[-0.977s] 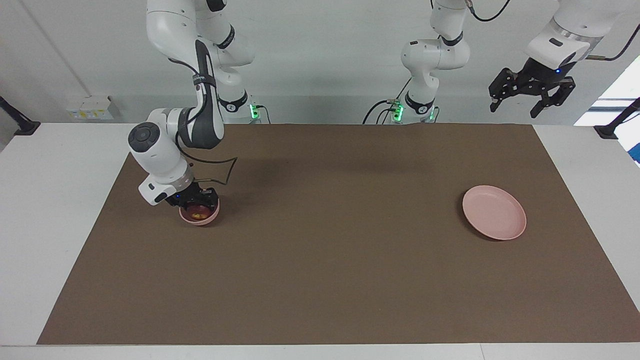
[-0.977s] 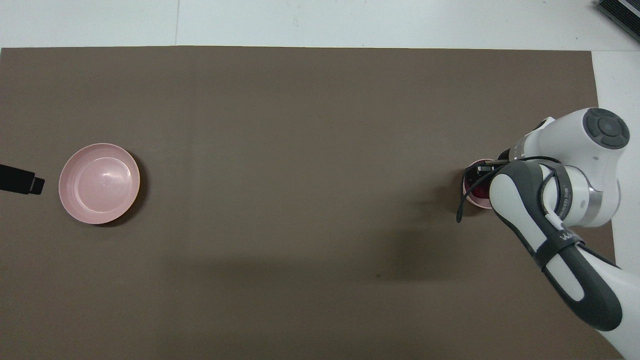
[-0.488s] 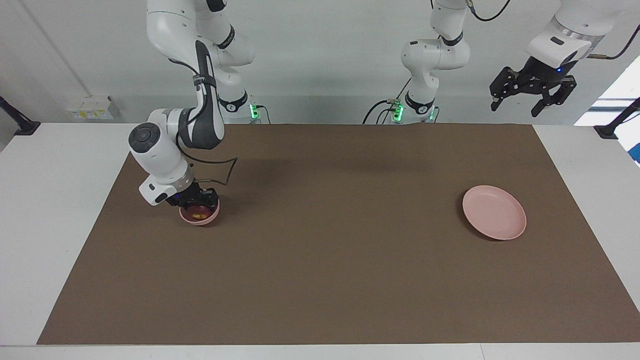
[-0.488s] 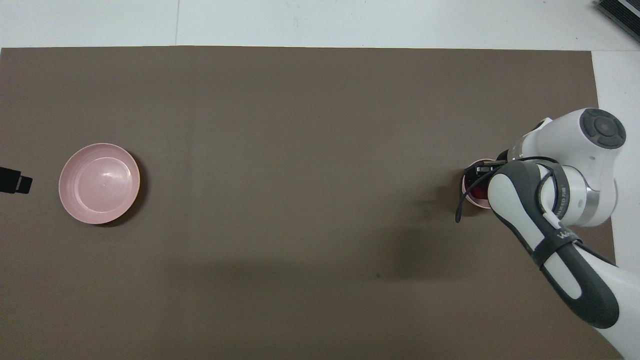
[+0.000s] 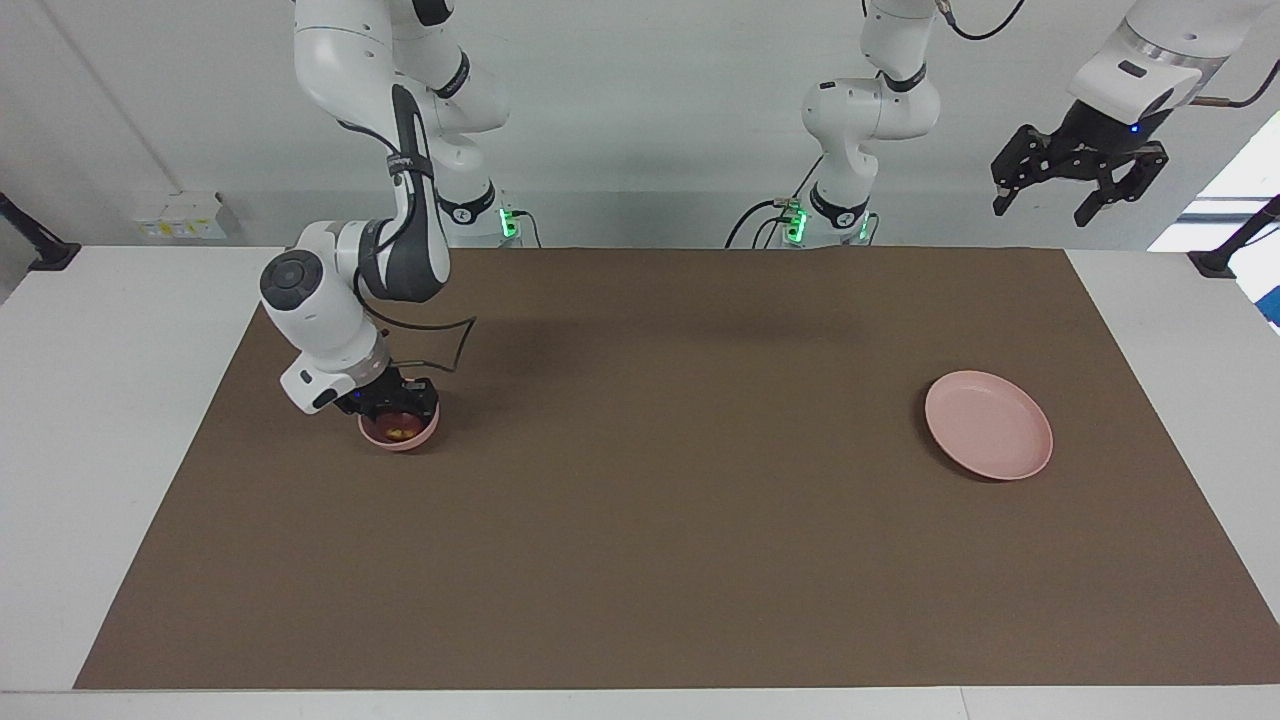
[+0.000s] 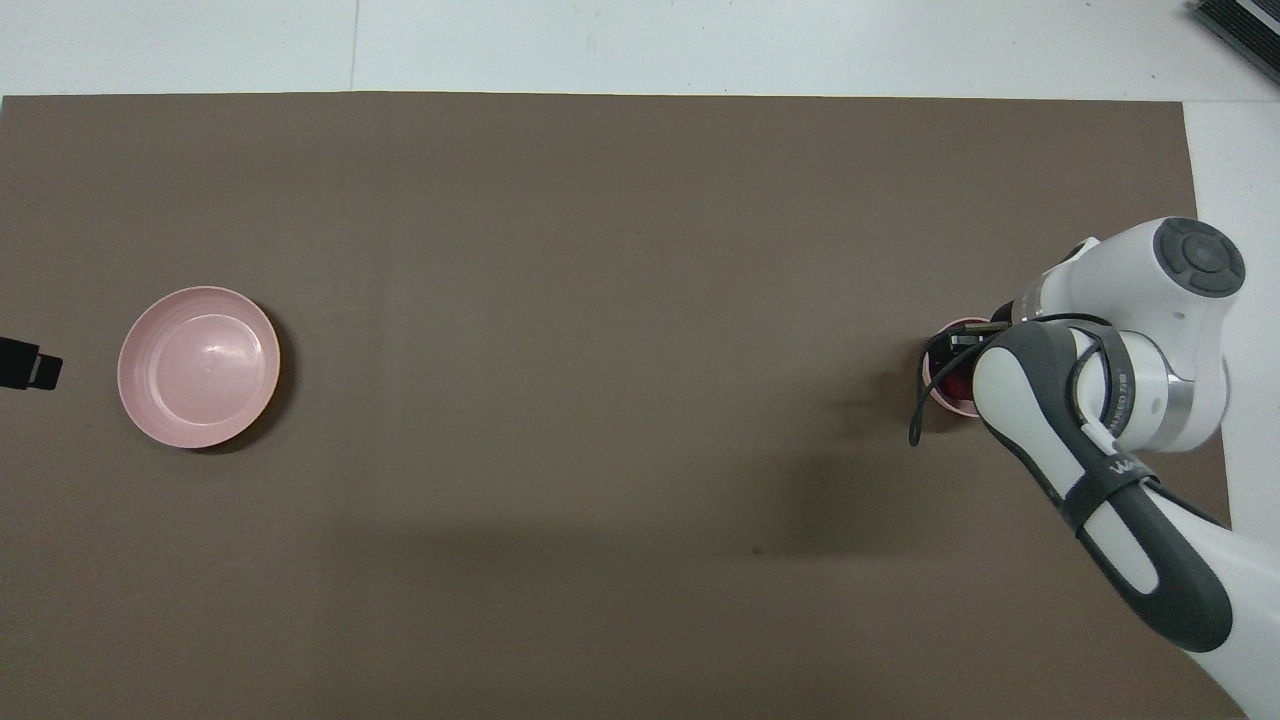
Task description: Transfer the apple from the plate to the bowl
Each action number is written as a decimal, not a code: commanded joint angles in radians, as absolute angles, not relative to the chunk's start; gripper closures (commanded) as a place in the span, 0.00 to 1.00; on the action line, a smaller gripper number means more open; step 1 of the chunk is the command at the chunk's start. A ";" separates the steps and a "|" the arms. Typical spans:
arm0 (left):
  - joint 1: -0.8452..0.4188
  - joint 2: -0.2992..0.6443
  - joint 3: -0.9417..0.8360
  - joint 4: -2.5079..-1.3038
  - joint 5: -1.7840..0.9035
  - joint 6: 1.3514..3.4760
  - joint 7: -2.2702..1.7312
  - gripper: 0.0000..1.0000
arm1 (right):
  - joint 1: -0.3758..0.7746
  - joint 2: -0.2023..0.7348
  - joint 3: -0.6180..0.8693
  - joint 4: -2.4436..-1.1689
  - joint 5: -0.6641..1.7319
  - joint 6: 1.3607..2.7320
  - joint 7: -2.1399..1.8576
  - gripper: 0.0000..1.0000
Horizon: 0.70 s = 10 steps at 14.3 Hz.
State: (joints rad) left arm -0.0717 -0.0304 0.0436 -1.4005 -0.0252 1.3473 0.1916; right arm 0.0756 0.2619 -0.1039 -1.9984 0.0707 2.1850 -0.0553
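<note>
The dark red apple [image 5: 398, 431] with its yellowish patch lies inside the small pink bowl [image 5: 426, 437] at the right arm's end of the table. My right gripper [image 5: 394, 406] reaches down into the bowl right at the apple, and its wrist hides the contact. In the overhead view the right arm covers most of the bowl [image 6: 938, 392], and only a sliver of the apple [image 6: 957, 385] shows. The flat pink plate [image 5: 988, 424] sits bare at the left arm's end. My left gripper [image 5: 1042, 208] hangs open, high in the air above the table's corner by that arm's base.
A brown mat [image 5: 660, 500] covers the table, with white table margin [image 5: 110, 400] around it. A black cable loop [image 5: 455, 340] hangs off the right wrist beside the bowl. The left gripper's tip [image 6: 30, 365] shows beside the plate [image 6: 198, 366] in the overhead view.
The left gripper has barely moved. The right wrist has stayed at the bowl. The apple, bowl and plate have not moved.
</note>
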 commanded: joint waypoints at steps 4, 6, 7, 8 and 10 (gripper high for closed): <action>-0.078 -0.035 0.051 -1.388 -0.015 1.325 0.195 0.00 | 0.069 0.261 -0.098 -1.999 0.049 2.207 -0.044 0.00; -0.078 -0.035 0.051 -1.388 -0.015 1.325 0.195 0.00 | 0.071 0.255 -0.098 -1.979 0.049 2.192 -0.044 0.00; -0.078 -0.035 0.051 -1.388 -0.015 1.325 0.195 0.00 | 0.071 0.244 -0.098 -1.971 0.049 2.183 -0.046 0.00; -0.078 -0.035 0.051 -1.388 -0.015 1.325 0.195 0.00 | 0.071 0.232 -0.098 -1.959 0.049 2.163 -0.046 0.00; -0.078 -0.035 0.051 -1.388 -0.015 1.325 0.195 0.00 | 0.074 0.201 -0.100 -1.924 0.045 2.110 -0.044 0.00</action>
State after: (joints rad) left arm -0.0717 -0.0304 0.0436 -1.4005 -0.0252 1.3457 0.1916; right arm 0.0756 0.2411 -0.1040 -1.9534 0.0707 2.1675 -0.0551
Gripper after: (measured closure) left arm 0.000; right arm 0.000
